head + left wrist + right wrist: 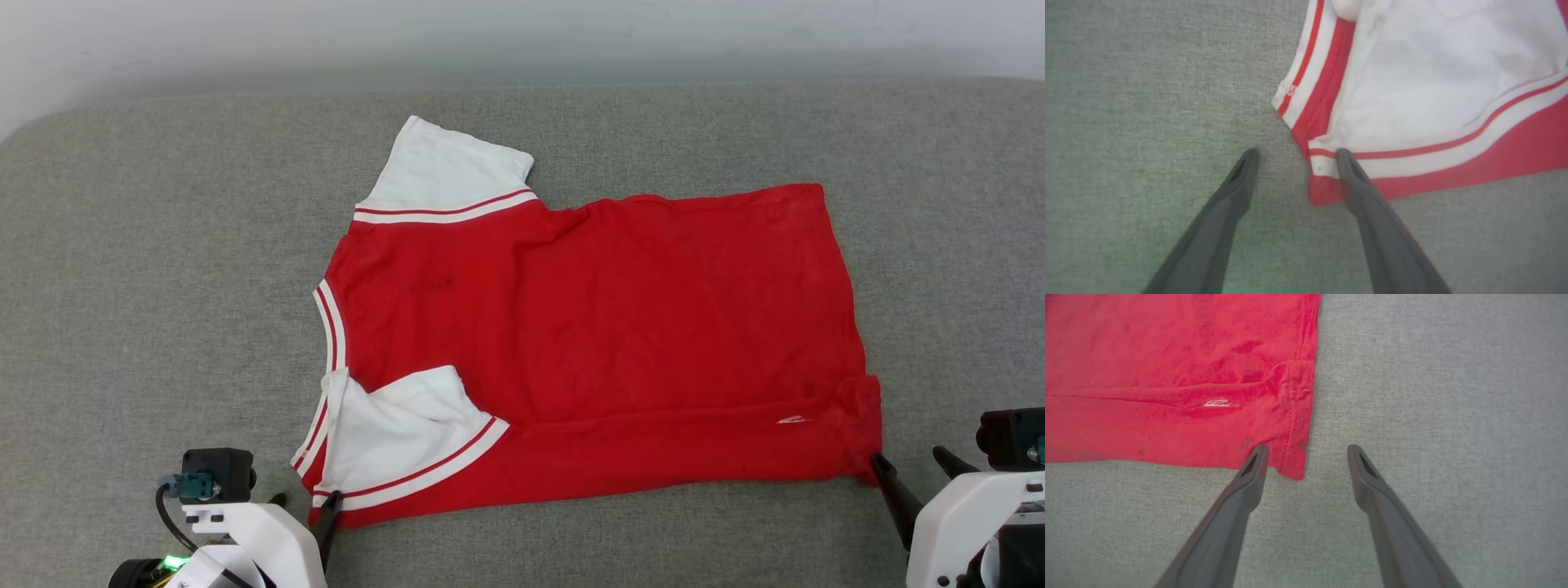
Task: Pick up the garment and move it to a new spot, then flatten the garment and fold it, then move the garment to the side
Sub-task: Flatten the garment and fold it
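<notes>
The garment [588, 327] lies spread on the grey surface, neck to the left and hem to the right, plain red side up. Its far white sleeve sticks out at the back. The near sleeve [1412, 102] is folded in over the body, and a strip along the near edge is folded over. My left gripper [304, 500] stands open at the near shoulder corner, with one fingertip [1343, 157] over the striped trim. My right gripper [908, 459] stands open at the near hem corner [1294, 467], which lies between its fingers. Neither grips any cloth.
The grey padded surface [163, 286] reaches well beyond the shirt on both sides and in front. Its back edge is rounded at the left and meets a pale wall [522, 33].
</notes>
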Tool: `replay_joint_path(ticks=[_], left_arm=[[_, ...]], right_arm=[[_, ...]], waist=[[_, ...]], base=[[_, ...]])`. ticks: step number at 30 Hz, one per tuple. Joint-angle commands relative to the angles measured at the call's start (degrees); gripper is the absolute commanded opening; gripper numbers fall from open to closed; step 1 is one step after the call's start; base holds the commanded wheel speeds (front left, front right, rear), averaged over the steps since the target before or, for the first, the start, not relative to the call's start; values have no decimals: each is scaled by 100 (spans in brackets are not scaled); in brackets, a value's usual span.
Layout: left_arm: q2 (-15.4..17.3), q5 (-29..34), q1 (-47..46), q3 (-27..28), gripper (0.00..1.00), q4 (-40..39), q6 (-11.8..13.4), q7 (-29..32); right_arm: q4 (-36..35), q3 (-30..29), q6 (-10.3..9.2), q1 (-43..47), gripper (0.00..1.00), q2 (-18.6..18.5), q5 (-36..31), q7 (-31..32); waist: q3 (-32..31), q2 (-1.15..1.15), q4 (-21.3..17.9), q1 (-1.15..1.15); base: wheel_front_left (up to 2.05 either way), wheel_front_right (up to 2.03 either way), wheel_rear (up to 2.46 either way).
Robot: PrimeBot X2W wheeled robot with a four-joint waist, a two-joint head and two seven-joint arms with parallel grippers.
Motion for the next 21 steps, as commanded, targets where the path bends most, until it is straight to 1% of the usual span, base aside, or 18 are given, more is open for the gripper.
replay_joint_path(ticks=[1,2,3,4,7,10,13,17,21], left_arm=[[-80,-74,81,-149,100,194,-49,177],[-90,-80,107,-220,58,259,-80,265],[-110,-108,138,-277,10,312,-123,337],[-144,-149,157,-328,0,346,-172,401],[-194,-173,120,-372,0,424,-257,424],[-243,-128,115,-306,0,464,-297,198],[-252,-152,88,-146,0,335,-331,-48],[-146,-198,56,80,0,-84,-318,-267],[-38,-166,104,158,0,-607,-234,-298]], right_arm=[[15,-6,-5,-82,100,36,-21,-26],[24,-4,-5,-90,100,43,-30,-40],[32,-5,-5,-96,100,44,-37,-49],[46,-7,-5,-101,100,44,-49,-60],[76,-17,-5,-107,100,35,-64,-63],[103,-50,-5,-74,100,-26,-108,-31],[119,-76,-5,-30,100,-67,-152,28],[187,-97,-5,11,100,-73,-197,178],[364,-173,-5,-30,100,15,-117,374]], waist=[[19,0,-1,0],[25,0,0,0],[26,0,3,0],[23,0,9,0],[-26,0,44,0],[-114,0,99,0],[-209,0,164,0],[-299,0,279,0],[-327,0,407,0]], base=[[0,0,0],[0,0,0],[0,0,0],[0,0,0],[0,0,0],[0,0,0],[0,0,0],[0,0,0],[0,0,0]])
